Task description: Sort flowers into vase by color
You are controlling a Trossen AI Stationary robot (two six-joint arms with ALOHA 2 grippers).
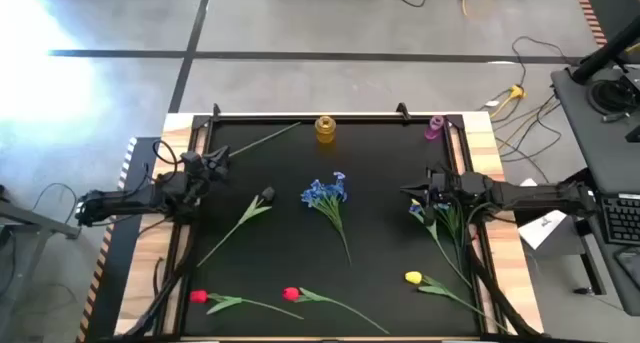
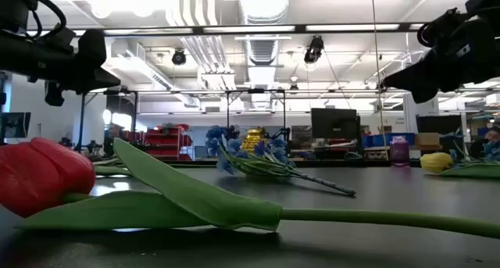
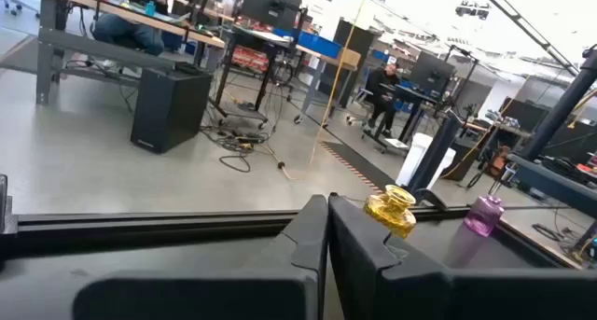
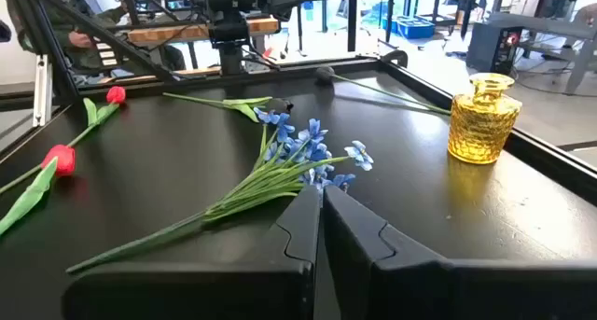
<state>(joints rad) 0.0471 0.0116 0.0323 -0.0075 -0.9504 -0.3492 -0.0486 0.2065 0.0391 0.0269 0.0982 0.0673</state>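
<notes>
My left gripper (image 1: 222, 163) is shut and empty, raised above the mat's far left; it also shows in the left wrist view (image 3: 326, 213). My right gripper (image 1: 408, 193) is shut and empty, raised at the right (image 4: 319, 197). A blue spray (image 1: 325, 193) lies flat at the mat's centre. A second blue spray (image 1: 428, 215) lies beside and under the right gripper. One black-headed tulip (image 1: 265, 195) lies left of centre. Another black-headed tulip (image 1: 265, 138) lies near the far edge. Two red tulips (image 1: 198, 296) (image 1: 291, 294) and a yellow tulip (image 1: 413, 278) lie near the front edge.
A yellow glass vase (image 1: 325, 128) stands upright at the middle of the far edge. A small purple vase (image 1: 435, 127) stands at the far right. A raised black frame (image 1: 300, 117) borders the mat. A red tulip (image 2: 47, 174) lies close before the low camera.
</notes>
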